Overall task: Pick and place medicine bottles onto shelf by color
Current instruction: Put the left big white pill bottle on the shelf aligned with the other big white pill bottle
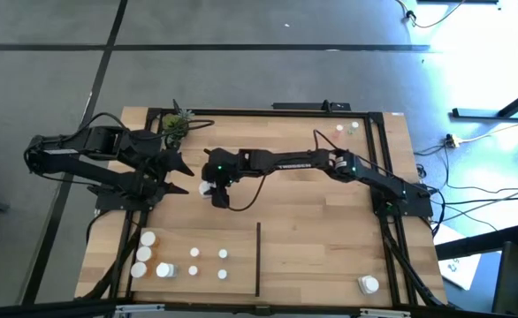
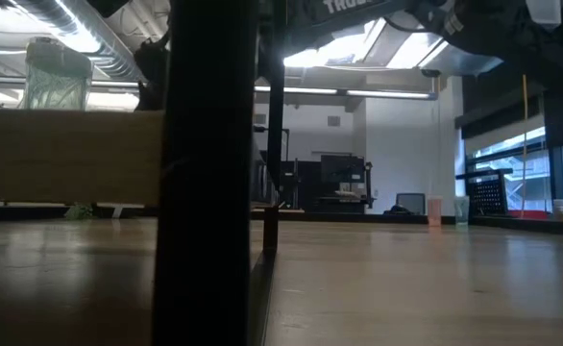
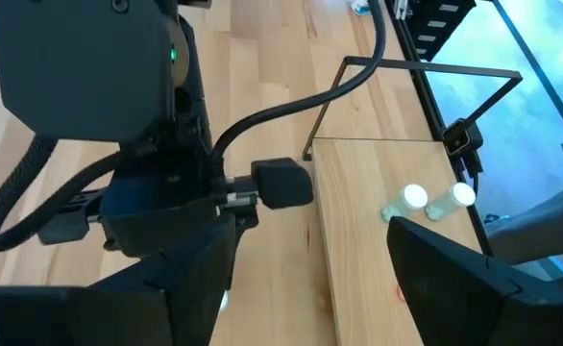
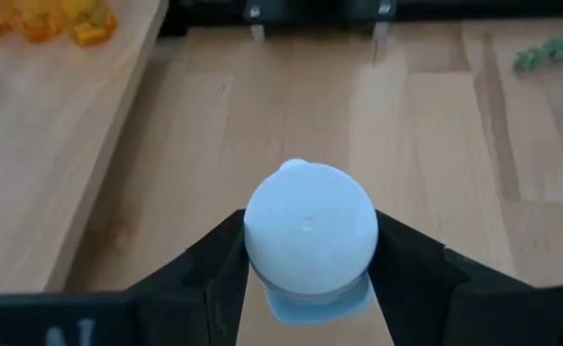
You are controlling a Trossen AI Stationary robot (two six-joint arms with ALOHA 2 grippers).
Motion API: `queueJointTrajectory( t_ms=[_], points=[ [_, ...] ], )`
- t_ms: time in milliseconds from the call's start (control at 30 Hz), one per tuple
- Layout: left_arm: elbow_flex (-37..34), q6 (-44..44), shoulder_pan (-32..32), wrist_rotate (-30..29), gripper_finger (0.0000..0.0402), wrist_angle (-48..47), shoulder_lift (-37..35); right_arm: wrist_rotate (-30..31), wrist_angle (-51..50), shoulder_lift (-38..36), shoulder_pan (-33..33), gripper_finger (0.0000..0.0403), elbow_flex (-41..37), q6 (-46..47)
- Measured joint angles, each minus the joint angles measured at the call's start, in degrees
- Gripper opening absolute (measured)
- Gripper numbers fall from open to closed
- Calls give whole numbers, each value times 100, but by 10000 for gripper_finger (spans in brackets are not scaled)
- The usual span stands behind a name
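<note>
The right arm reaches across the middle of the light-wood plank shelf point(image 1: 312, 221), and its tool point(image 1: 211, 188) is clamped partway on a small round bottle with a white cap point(image 4: 309, 229). The wrist view shows the two dark fingers point(image 4: 219, 269) pressed against either side of the cap, with the bottle held upright above the planks. From above, that bottle shows as a white spot at the tool's tip, near the centre of the shelf.

The left arm waits at the left edge of the shelf, just beside the small green potted plant point(image 1: 176, 124). Its tool point(image 1: 181, 175) stands wide open with nothing between the fingers, pointing toward the right tool.

A cluster of white-capped bottles point(image 1: 179, 261) sits at the near left part of the shelf, left of the thin black divider strip point(image 1: 258, 258). One white-capped bottle point(image 1: 369, 284) stands alone at the near right corner. Two more small bottles point(image 1: 346, 129) rest at the far right corner.
</note>
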Motion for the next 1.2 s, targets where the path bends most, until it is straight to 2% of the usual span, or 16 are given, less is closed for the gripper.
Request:
queueJointTrajectory(
  t_ms=[467, 633, 733, 1033, 1200],
  points=[
    [2, 0, 2, 0, 267, 0, 2, -27, 367, 295, -4, 189, 0, 115],
    [2, 1, 0, 0, 267, 0, 0, -353, 374, 311, -4, 189, 0, 178],
    [2, 0, 2, 0, 267, 0, 2, -353, 358, 311, -2, 192, 0, 171],
    [2, 0, 0, 0, 267, 0, 2, -67, 321, 309, -4, 245, 0, 96],
    [2, 0, 2, 0, 267, 0, 0, -168, 323, 309, -9, 268, 0, 11]
  ],
)
